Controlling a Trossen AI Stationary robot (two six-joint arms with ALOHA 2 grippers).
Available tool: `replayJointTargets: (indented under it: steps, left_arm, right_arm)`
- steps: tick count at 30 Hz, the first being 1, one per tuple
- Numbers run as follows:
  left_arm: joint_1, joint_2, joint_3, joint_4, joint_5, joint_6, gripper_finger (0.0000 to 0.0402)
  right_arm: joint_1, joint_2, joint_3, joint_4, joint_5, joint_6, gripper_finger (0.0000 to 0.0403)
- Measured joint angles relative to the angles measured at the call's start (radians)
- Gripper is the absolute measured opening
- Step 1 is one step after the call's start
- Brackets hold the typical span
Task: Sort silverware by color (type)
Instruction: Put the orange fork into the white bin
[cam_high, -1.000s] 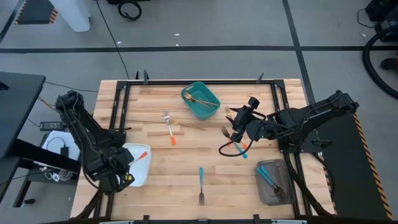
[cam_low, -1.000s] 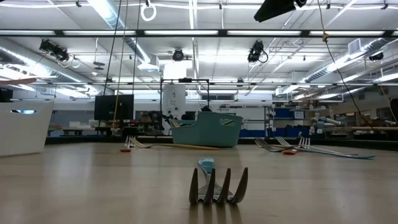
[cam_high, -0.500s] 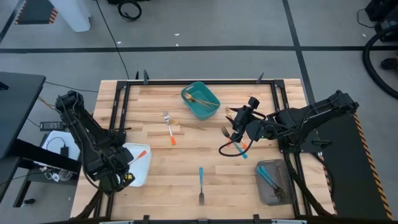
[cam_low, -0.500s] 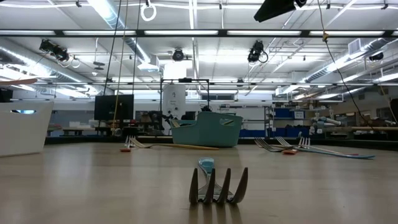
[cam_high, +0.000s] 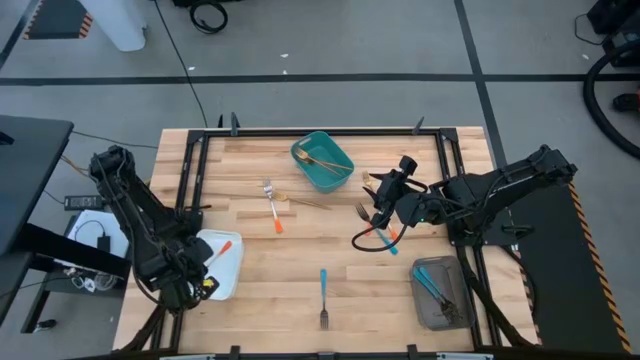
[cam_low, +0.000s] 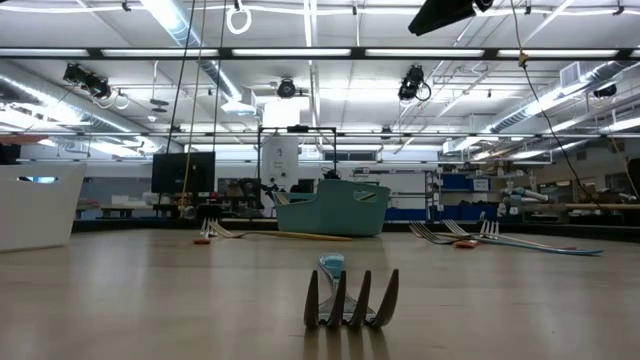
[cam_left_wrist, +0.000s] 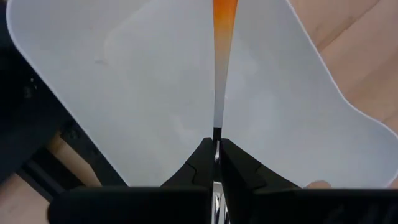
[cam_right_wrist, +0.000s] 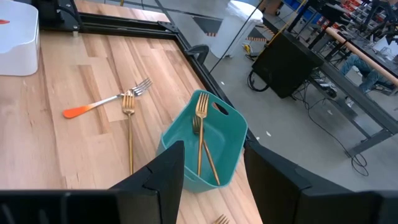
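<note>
Now left gripper (cam_left_wrist: 217, 163) pinches orange-handled fork (cam_left_wrist: 221, 62) over white tray (cam_left_wrist: 124, 93) — right gripper (cam_right_wrist: 211, 168) part open, empty.

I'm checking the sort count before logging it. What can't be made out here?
- Grey tray, high view: utensils inside overlap, too small to count.
- Orange-handled fork, left wrist view: head hidden between the shut left gripper fingers.
- Forks under the right gripper, high view: partly covered by it.
</note>
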Motion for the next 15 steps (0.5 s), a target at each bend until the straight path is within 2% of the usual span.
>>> replayJointTargets:
  steps: [9,15]
  left_arm:
    - [0.000,0.000,-0.001,0.001,0.002,-0.066,0.0022]
    - [0.000,0.001,-0.090,0.114,0.005,-0.081,0.0022]
  right_arm:
    - [0.000,0.000,0.000,0.000,0.000,0.000,0.0173]
    - [0.000,0.000,0.000,0.000,-0.002,0.000,0.0173]
